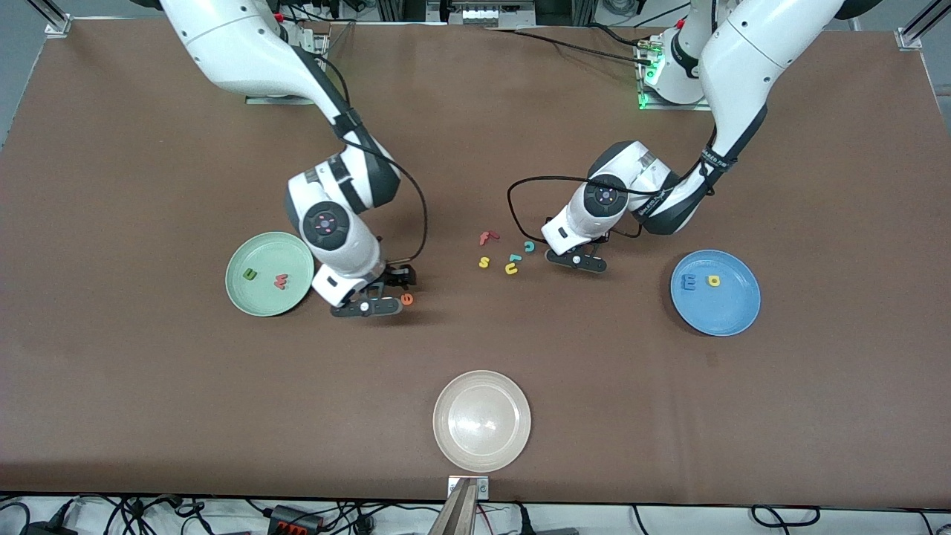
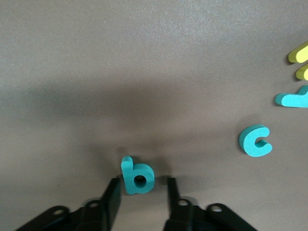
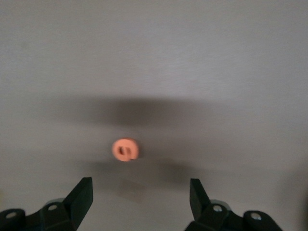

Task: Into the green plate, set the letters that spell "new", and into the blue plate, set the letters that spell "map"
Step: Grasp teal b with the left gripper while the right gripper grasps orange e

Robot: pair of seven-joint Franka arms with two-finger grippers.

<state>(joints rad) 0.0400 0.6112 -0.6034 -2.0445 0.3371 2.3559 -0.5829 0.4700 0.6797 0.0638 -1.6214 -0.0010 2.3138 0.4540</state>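
Observation:
The green plate [image 1: 241, 293] holds the dark green n [image 1: 250, 274] and the pink-red w [image 1: 281, 281]. Beside that plate lies the orange e [image 1: 407, 299] [image 3: 125, 149], on the table just ahead of my open right gripper [image 1: 375, 301] [image 3: 140, 199], not between its fingers. The blue plate [image 1: 732, 319] carries the blue m [image 1: 690, 281] and the yellow a [image 1: 714, 280]. My left gripper [image 1: 576, 260] [image 2: 140, 192] is low over the table with a finger on each side of the teal p [image 2: 137, 175]. One finger is close against the p, and a small gap shows at the other.
A cluster of spare letters lies beside the left gripper: red f [image 1: 487, 238], yellow s [image 1: 484, 261], teal c [image 1: 529, 246] [image 2: 255, 140], yellow u [image 1: 511, 269]. A whitish-cream plate [image 1: 481, 420] sits near the front edge.

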